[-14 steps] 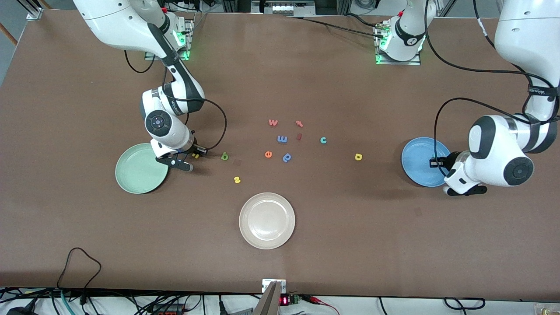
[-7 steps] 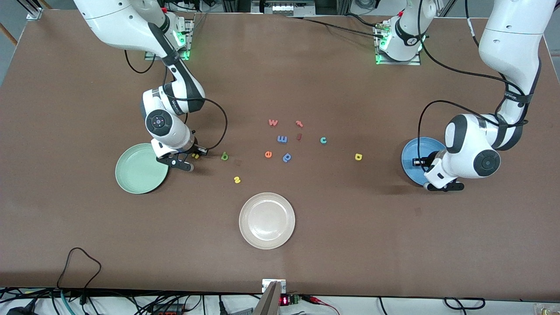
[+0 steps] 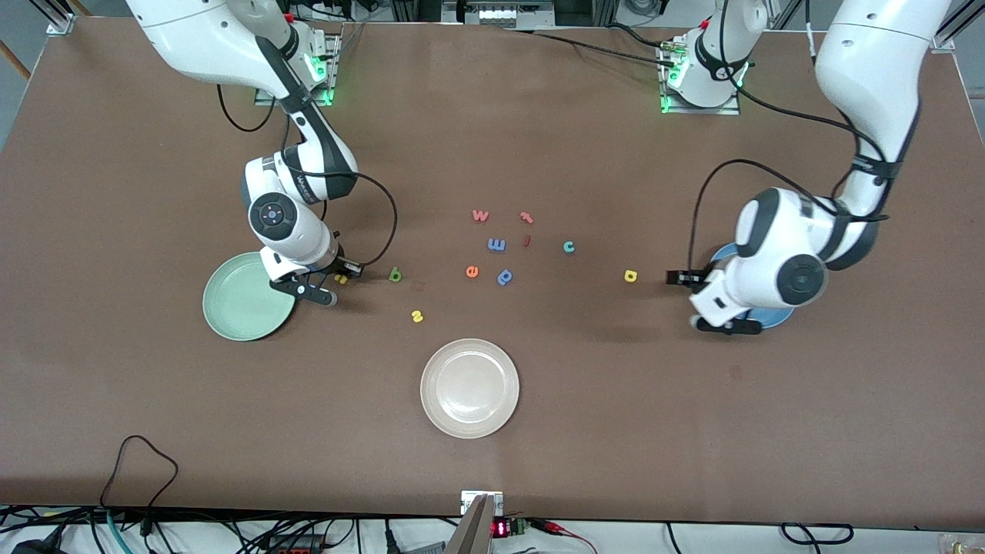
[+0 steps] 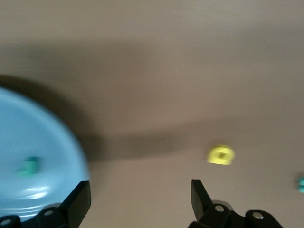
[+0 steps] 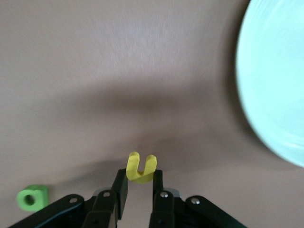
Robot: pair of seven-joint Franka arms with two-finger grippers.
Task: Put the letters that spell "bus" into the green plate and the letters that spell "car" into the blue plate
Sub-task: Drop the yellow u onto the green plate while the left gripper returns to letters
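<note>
Matte brown bench [image 3: 539, 431], flat and bare-looking, carries three smooth round rimmed plates: pale green plate [image 3: 245, 300] toward the right arm's end, blue plate [image 4: 28, 161] toward the left arm's end, mostly covered by the left wrist in the front view, and a cream plate [image 3: 469, 388] nearest the front camera. Left claw [image 4: 140, 197] hangs over bare bench just beside the blue plate's rim, black fingers spread wide, nothing between them; a small teal piece [image 4: 29, 166] lies in the blue plate, too blurred to read. Right claw [image 5: 139, 186] sits beside the green plate, fingers pinched on the yellow foam "u" [image 5: 141, 168]. Loose chunky foam letters on the bench: green "b" [image 3: 395, 275], yellow "s" [image 3: 417, 315], teal "c" [image 3: 569, 246], yellow "a" [image 3: 630, 275]; others clustered mid-bench.
</note>
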